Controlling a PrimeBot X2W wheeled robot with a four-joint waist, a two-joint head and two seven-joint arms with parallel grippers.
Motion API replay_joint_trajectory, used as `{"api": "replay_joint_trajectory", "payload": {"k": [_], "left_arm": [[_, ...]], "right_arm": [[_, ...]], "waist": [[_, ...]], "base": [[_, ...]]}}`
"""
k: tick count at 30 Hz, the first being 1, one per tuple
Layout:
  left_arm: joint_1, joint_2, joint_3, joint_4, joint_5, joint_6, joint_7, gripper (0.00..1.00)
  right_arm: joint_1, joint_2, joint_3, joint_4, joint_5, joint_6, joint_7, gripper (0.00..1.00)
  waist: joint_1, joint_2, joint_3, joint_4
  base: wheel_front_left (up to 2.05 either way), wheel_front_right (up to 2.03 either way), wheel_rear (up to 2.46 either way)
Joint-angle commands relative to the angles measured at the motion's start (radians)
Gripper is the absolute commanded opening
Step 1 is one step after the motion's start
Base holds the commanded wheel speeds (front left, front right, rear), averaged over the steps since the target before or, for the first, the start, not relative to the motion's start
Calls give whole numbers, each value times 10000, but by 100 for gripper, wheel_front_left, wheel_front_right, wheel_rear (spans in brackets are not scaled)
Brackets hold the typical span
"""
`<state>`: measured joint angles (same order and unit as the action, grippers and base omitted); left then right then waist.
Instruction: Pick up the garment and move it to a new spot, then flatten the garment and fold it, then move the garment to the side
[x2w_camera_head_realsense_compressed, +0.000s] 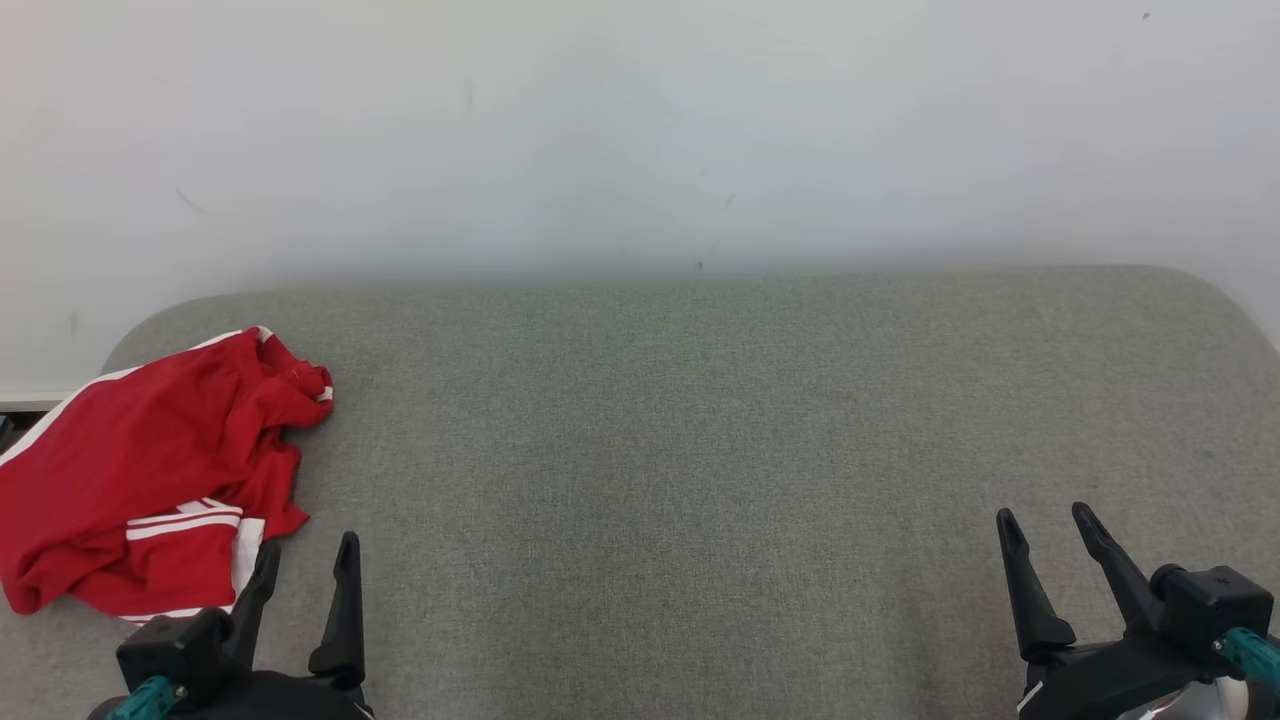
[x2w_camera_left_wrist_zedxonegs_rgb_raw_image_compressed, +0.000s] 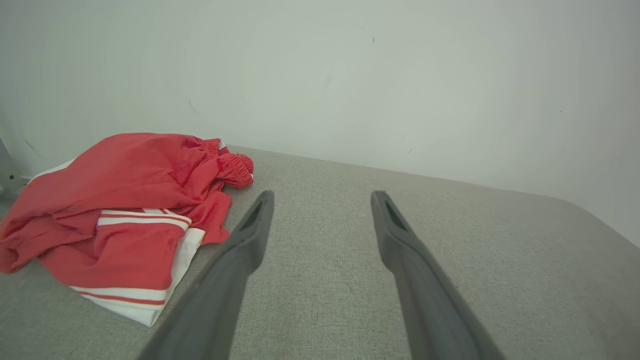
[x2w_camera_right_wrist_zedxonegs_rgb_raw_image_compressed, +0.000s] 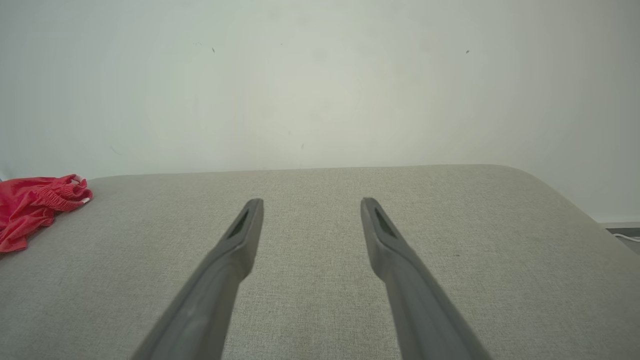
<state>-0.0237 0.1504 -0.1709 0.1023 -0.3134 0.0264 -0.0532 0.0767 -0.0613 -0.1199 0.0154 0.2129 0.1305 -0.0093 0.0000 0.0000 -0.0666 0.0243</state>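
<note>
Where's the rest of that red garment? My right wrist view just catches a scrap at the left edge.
Observer: The head view shows most of the garment, a crumpled heap at the left end of the grey surface.
Operator: Any markings?
Observer: White stripes and a white hem on its near side.
Operator: Is the left tool on it?
Observer: The left tool is open and empty, just right of the heap's near corner.
</note>
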Motion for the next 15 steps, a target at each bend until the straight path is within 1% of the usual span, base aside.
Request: {"api": "replay_joint_trajectory", "payload": {"k": [1,7,15], "left_arm": [[-117,45,-25,15,323,59,36,100],[-199,-25,-55,151,595,162,40,100],[-289,-81,-32,376,898,265,83,100]], "right_arm": [[10,8,-8,-70,-316,4,-85,100],[22,33,-19,-45,-670,4,-259,100],[40,78,-142,115,-829,2,-385,100]], "waist": [[0,-1,-2,-5],[0,0,-16,-19],[0,0,-67,-26]], "base": [[0,0,0],[0,0,0],[0,0,0]]}}
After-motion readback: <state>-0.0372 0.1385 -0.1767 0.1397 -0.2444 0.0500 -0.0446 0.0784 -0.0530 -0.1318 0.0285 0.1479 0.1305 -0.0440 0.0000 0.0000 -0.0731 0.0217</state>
